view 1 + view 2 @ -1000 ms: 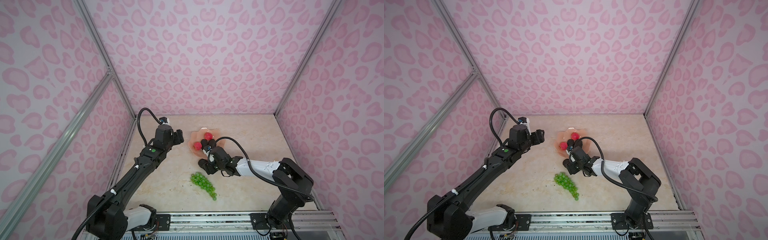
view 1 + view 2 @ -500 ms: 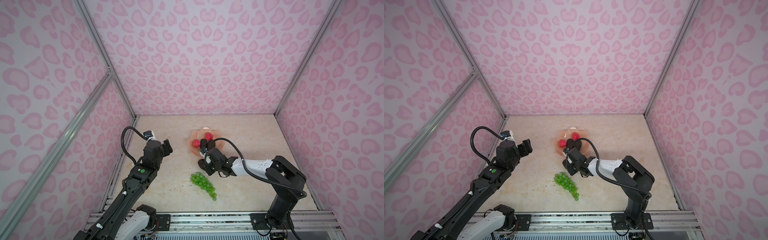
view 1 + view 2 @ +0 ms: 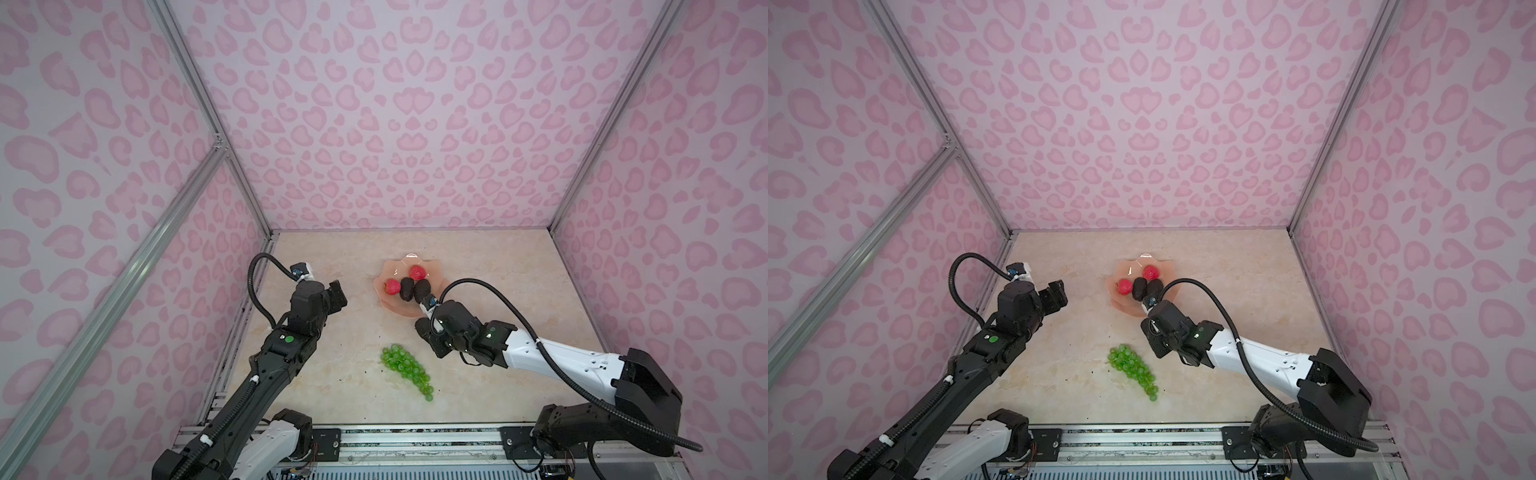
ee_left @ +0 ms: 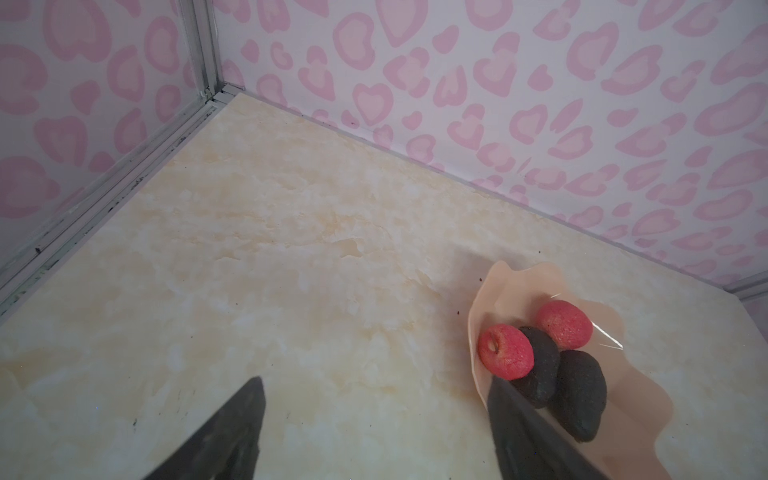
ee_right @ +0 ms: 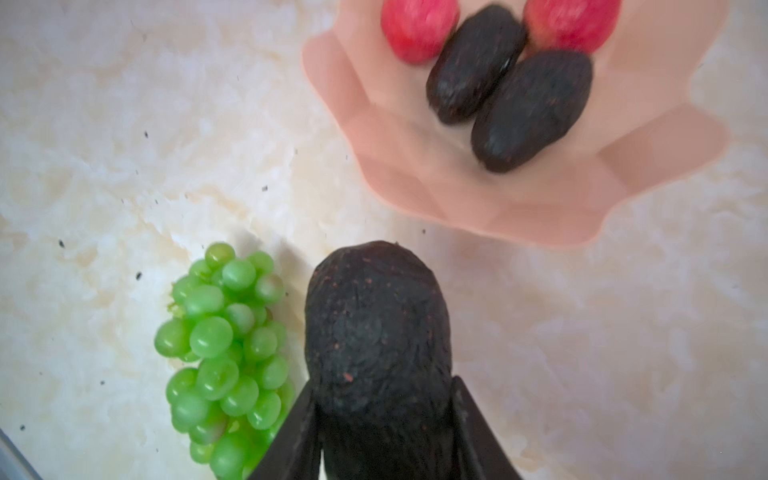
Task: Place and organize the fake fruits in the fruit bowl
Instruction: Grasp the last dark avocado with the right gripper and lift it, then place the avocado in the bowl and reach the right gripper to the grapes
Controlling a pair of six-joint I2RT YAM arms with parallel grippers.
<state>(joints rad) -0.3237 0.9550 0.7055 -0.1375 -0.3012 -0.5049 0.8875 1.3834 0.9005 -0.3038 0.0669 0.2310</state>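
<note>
The peach-pink fruit bowl point(image 3: 392, 308) point(image 3: 1120, 306) point(image 4: 498, 291) point(image 5: 478, 199) holds two red apples point(image 3: 417, 272) point(image 3: 392, 286) and two dark avocados point(image 3: 407, 289) point(image 3: 422, 289). A third avocado point(image 5: 376, 328) point(image 3: 421, 329) is between the fingers of my right gripper point(image 5: 380, 386) point(image 3: 429, 340) point(image 3: 1153, 341), which is shut on it just in front of the bowl's near rim. The green grapes point(image 3: 405, 368) point(image 3: 1133, 368) point(image 5: 224, 345) lie on the table beside it. My left gripper point(image 3: 338, 293) point(image 3: 1057, 293) point(image 4: 374, 379) is open and empty, left of the bowl.
Pink patterned walls with metal frame posts point(image 3: 245, 183) close in the beige marble table point(image 3: 498, 266) on three sides. A metal rail point(image 3: 415, 434) runs along the front edge.
My right gripper has closed on the avocado in front of the bowl. My left arm has drawn back from the bowl toward the left and front, still open.
</note>
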